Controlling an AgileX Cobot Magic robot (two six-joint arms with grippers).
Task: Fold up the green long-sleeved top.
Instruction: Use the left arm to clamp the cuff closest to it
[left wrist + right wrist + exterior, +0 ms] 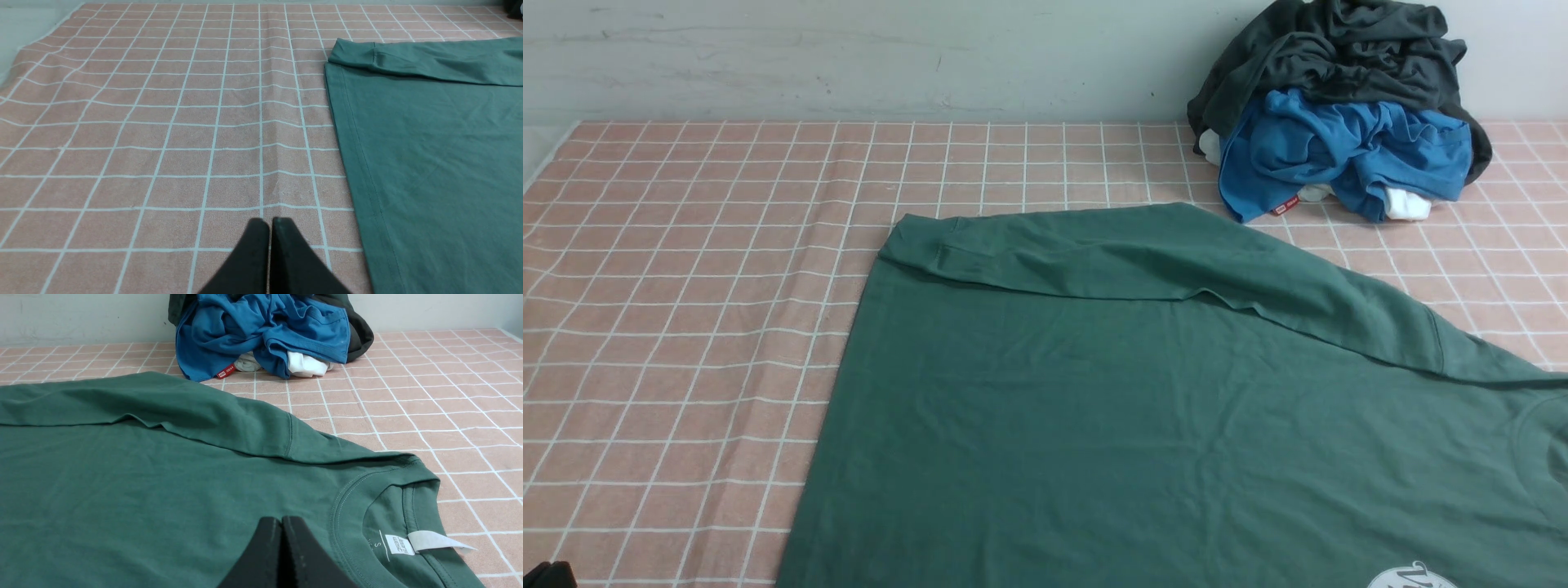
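nearest, the left gripper [269, 222], its fingers closed together with nothing between them, points over the tablecloth [711, 327] beside the hem of the green long-sleeved top [1045, 408], while the right gripper [281, 522], also closed and empty, is above the top near its round neckline. the top lies spread on the checked cloth, its white logo [1411, 576] toward the near side and a sleeve [1094, 253] laid along the body on its far side. beyond it, near the pale wall [849, 61], a crumpled blue garment [1347, 147] sits heaped with dark grey clothing [1356, 57].
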